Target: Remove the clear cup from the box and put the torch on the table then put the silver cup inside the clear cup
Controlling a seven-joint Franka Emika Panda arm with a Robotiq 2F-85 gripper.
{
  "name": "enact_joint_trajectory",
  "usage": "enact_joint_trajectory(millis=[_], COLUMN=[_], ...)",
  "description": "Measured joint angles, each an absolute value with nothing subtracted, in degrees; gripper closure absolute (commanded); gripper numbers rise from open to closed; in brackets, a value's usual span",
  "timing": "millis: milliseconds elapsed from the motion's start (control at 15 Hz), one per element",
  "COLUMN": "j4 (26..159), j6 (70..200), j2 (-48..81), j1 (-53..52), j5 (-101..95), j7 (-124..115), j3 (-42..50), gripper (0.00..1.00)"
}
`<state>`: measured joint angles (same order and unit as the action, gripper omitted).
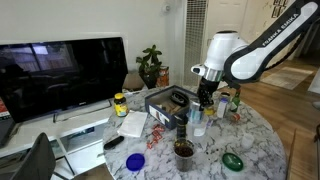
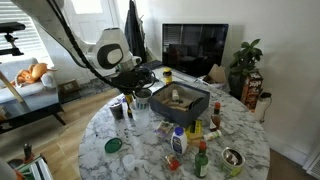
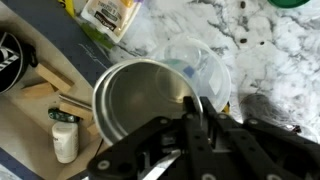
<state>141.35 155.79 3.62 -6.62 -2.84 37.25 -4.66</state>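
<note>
My gripper [image 3: 195, 110] is shut on the rim of the silver cup [image 3: 140, 100], one finger inside and one outside. The silver cup hangs tilted just over the clear cup [image 3: 205, 65], which stands on the marble table [image 3: 270, 50] beside the dark grey-blue box [image 3: 70, 35]. In both exterior views the gripper [image 1: 205, 103] [image 2: 138, 92] is low over the table, next to the box [image 1: 160, 100] [image 2: 190, 103]. I cannot make out the torch in any view.
Small bottles with coloured labels [image 2: 178, 140] stand near the table's middle. A brown cup [image 1: 184, 150], a blue lid [image 1: 135, 160] and a green lid [image 1: 232, 160] lie toward the table's edge. A small white bottle [image 3: 65, 135] lies in the box. A TV [image 1: 60, 70] stands behind.
</note>
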Motion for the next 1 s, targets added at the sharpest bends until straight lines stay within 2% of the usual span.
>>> enact_joint_trajectory(millis=[333,533,1000], j4=[138.64,137.24,136.61], j6=[147.11,141.94,135.5], j2=[3.76,0.04,-13.96], j1=[-6.53,-6.56,-6.89], j5=[2.96,3.59,3.54], j7=[39.35,39.07,37.14], j3=[-6.83,-7.16,-6.65], gripper=[0.18,0.0,0.0])
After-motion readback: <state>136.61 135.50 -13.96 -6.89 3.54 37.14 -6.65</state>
